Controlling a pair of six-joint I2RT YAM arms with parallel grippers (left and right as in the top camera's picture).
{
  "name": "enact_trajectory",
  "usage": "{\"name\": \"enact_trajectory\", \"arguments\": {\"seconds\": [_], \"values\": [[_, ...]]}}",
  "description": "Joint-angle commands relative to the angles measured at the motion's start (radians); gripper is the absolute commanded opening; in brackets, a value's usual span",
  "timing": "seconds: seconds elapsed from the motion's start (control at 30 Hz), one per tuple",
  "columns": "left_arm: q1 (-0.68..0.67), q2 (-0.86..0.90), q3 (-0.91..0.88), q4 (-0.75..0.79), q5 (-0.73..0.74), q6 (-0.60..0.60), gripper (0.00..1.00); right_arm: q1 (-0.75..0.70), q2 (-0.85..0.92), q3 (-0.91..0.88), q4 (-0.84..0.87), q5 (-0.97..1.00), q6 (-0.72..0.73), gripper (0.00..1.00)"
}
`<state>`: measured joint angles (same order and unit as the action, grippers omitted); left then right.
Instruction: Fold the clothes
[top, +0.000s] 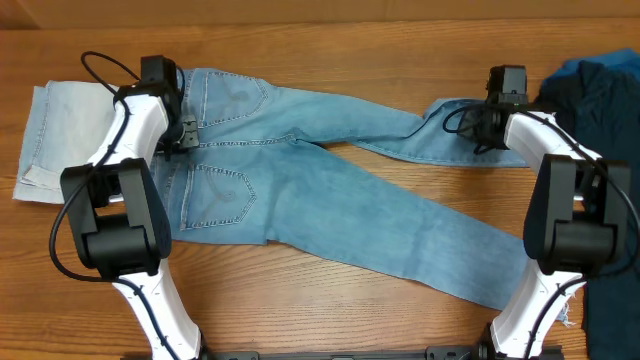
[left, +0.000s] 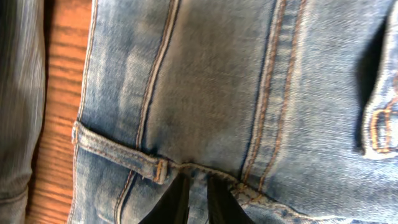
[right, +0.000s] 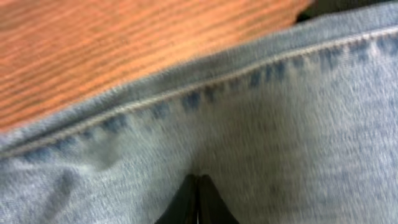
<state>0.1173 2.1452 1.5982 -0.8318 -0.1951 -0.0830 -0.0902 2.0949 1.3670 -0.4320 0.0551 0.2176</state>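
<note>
Reaching forward — left gripper (left: 198, 186) is part open over jeans (top: 330, 190) waistband (top: 178, 205), right gripper (right: 198, 183) pinches a leg (top: 400, 135).

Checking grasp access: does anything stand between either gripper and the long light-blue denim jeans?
Nothing visible does. The left gripper has its jaws part open over the long light-blue denim jeans at the waistband; the right gripper has its jaws shut on a leg hem.

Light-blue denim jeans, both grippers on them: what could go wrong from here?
The right gripper is shut at a stitched leg edge of the light-blue denim jeans with hardly any denim in its grip; it may lift empty.
The left gripper may pinch only a little waistband; the jeans could slip out.
The dark navy garment lies near that leg; a sweep might drag it.
</note>
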Motion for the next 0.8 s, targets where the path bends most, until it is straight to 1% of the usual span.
{"name": "enact_trajectory", "arguments": {"seconds": [0.0,0.07,0.1,0.17,0.27,0.3,0.33,0.37,0.4,0.47,0.5,0.53,0.57,0.63,0.77], "values": [[0.028,0.019,0.019,-0.013,-0.014,-0.083,0.14,-0.001,0.028,-0.008,0.053,-0.012,-0.052,0.04],[0.034,0.019,0.019,-0.013,-0.014,-0.082,0.14,-0.001,0.028,0.007,0.079,-0.012,-0.062,0.04],[0.034,0.019,0.019,-0.013,-0.014,-0.082,0.14,-0.001,0.028,0.036,0.06,-0.012,-0.061,0.04],[0.034,0.019,0.019,-0.015,-0.014,-0.082,0.15,-0.001,0.025,0.122,-0.024,-0.012,-0.022,0.04],[0.034,0.019,0.019,-0.016,-0.014,-0.082,0.15,-0.001,0.025,0.312,-0.211,-0.011,0.09,0.04],[0.034,0.019,0.019,-0.016,-0.014,-0.082,0.15,-0.001,0.025,0.4,-0.312,-0.013,0.18,0.16],[0.034,0.018,0.019,-0.016,-0.014,-0.082,0.16,-0.001,0.025,0.457,-0.382,-0.026,0.243,0.31],[0.034,0.019,0.019,-0.015,-0.014,-0.082,0.16,-0.001,0.025,0.484,-0.415,-0.039,0.276,0.34],[0.034,0.019,0.019,-0.015,-0.014,-0.082,0.16,-0.001,0.025,0.505,-0.445,-0.055,0.322,0.34],[0.034,0.019,0.019,-0.012,-0.014,-0.082,0.17,-0.001,0.027,0.504,-0.48,-0.061,0.462,0.35],[0.034,0.019,0.019,-0.011,-0.014,-0.082,0.19,-0.001,0.031,0.502,-0.486,-0.068,0.514,0.38],[0.034,0.019,0.019,-0.009,-0.014,-0.082,0.21,-0.001,0.037,0.502,-0.485,-0.089,0.553,0.46],[0.034,0.019,0.019,-0.007,-0.014,-0.082,0.21,-0.001,0.043,0.502,-0.481,-0.111,0.596,0.5],[0.034,0.019,0.019,-0.005,-0.014,-0.082,0.22,-0.001,0.059,0.502,-0.476,-0.11,0.672,0.54],[0.034,0.019,0.019,-0.002,-0.014,-0.082,0.22,-0.001,0.092,0.502,-0.459,-0.114,0.777,0.57]]}}
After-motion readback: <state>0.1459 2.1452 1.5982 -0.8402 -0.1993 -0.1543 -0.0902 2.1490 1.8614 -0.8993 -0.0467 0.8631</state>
